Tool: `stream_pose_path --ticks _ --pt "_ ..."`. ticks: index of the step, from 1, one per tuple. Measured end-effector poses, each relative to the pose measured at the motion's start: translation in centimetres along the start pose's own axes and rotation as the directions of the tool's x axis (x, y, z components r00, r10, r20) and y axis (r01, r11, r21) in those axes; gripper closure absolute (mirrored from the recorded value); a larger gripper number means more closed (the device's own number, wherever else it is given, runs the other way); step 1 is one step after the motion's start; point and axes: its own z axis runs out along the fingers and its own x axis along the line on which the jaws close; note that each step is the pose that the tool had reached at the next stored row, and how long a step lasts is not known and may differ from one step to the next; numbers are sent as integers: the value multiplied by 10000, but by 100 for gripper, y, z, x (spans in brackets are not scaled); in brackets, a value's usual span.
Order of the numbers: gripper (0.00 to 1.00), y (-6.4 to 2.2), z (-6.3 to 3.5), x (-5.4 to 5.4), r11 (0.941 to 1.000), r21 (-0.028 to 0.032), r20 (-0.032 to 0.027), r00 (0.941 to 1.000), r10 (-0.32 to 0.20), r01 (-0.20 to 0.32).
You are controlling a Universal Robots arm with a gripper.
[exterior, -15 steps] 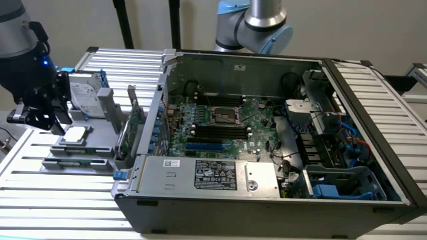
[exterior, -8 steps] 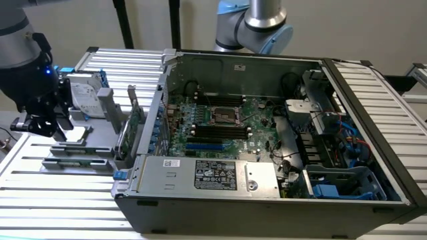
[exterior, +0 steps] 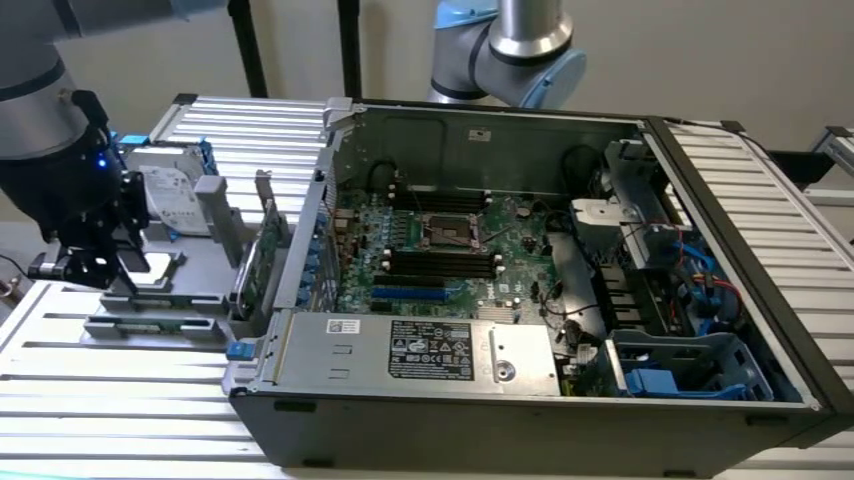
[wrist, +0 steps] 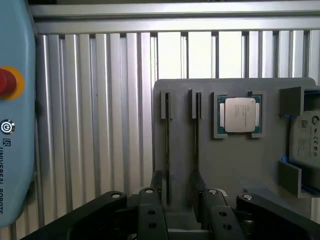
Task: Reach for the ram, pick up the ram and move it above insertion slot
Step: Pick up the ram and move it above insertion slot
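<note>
Hovering low over gray holder (wrist: 230, 165) with end effector (wrist: 178, 180) fingers apart, straddling 2 narrow slots, ram (wrist: 196, 140) on edge inside. Beside these on holder, CPU (wrist: 239, 115) and hard drive (wrist: 306, 145).

Arm low, gripper (exterior: 107, 272) downward, its fingers (wrist: 152, 210) apart.

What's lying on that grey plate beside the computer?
On the plate: a thin ram stick and a second stick, both on edge in slots, a square chip, and a labelled drive at one side. The pincer hides the sticks' near ends.
</note>
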Motion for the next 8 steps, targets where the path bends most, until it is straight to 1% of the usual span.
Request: stream_pose_path --ticks 8 --pt "64 -4 146 26 10000 0 -3 10000 -67 67"
